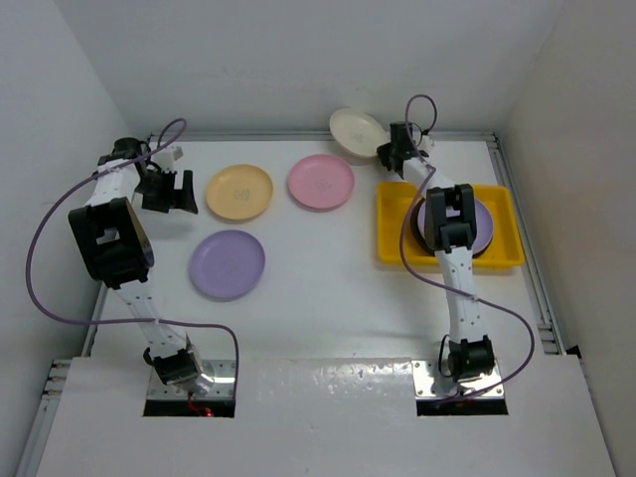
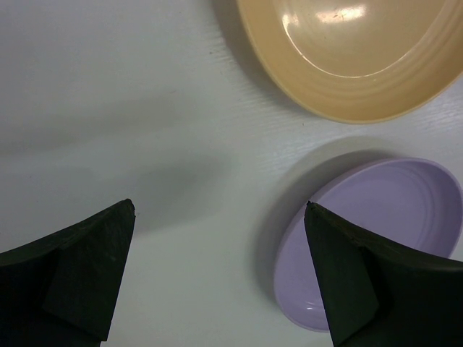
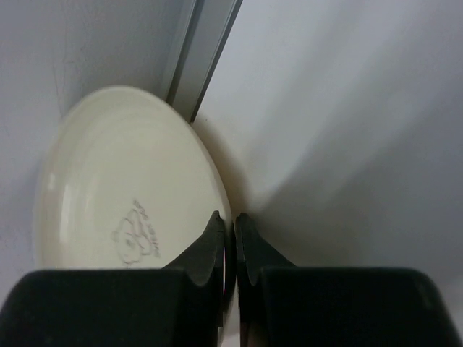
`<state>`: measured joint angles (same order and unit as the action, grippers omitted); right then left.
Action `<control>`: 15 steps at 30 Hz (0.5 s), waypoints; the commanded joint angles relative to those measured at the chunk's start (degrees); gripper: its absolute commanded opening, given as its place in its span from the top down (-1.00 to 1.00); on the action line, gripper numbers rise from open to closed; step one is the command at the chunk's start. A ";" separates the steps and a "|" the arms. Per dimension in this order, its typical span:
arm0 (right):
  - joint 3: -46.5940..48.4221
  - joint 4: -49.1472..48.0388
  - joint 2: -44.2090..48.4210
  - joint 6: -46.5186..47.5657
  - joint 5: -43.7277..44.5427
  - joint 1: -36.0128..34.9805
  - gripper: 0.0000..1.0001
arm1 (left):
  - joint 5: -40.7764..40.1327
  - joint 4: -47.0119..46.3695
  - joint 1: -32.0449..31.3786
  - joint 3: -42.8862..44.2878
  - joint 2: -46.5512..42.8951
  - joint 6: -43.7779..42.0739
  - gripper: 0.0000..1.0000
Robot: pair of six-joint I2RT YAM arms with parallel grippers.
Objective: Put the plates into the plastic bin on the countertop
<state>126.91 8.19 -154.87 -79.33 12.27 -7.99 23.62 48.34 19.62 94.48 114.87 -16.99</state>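
Observation:
My right gripper [image 1: 386, 152] is shut on the rim of the cream plate [image 1: 356, 131] and holds it tilted near the back wall, left of the yellow bin [image 1: 503, 231]. The right wrist view shows the plate's rim pinched between my fingers [image 3: 210, 246]. A purple plate [image 1: 480, 227] lies in the bin, partly hidden by the right arm. The yellow-orange plate [image 1: 239, 191], the pink plate [image 1: 320, 182] and a purple plate [image 1: 228, 263] lie on the white countertop [image 1: 328, 298]. My left gripper [image 1: 175, 190] is open and empty, left of the yellow-orange plate [image 2: 354, 50] and above the purple plate [image 2: 391, 217].
White walls close in the countertop at the back and sides. A metal edging strip [image 3: 202, 50] runs along the back wall beside the cream plate. The right arm's cable [image 1: 517, 328] loops over the counter in front of the bin.

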 commanded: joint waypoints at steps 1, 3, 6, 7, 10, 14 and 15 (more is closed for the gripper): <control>-3.94 -4.67 5.70 1.44 2.76 -0.71 1.00 | 2.22 1.06 0.69 2.29 -0.17 0.56 -1.00; -7.63 -7.13 11.83 5.05 2.67 -0.89 1.00 | 2.22 1.06 0.69 2.29 -0.70 0.03 -1.00; -19.99 -12.04 24.24 11.03 2.76 -0.80 1.00 | 2.75 1.06 0.69 2.29 -1.92 0.03 -1.00; -22.47 -14.66 29.40 12.26 2.32 -0.63 1.00 | 3.36 1.06 0.69 1.77 -1.93 -0.58 -1.00; -33.38 -16.80 44.75 19.72 -1.53 1.22 1.00 | 3.37 1.06 0.16 0.88 -4.39 -1.72 -1.00; -47.32 -6.88 59.45 31.42 -4.00 4.91 1.00 | 3.89 0.53 0.16 -1.83 -6.75 -2.78 -1.00; -51.98 -2.78 61.42 34.04 -5.40 7.70 1.00 | 4.50 0.53 0.16 -2.45 -7.63 -2.78 -1.00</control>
<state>83.31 1.17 -102.08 -55.75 9.87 -5.19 25.80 49.08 19.62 93.30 112.71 -18.17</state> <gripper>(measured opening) 0.032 0.997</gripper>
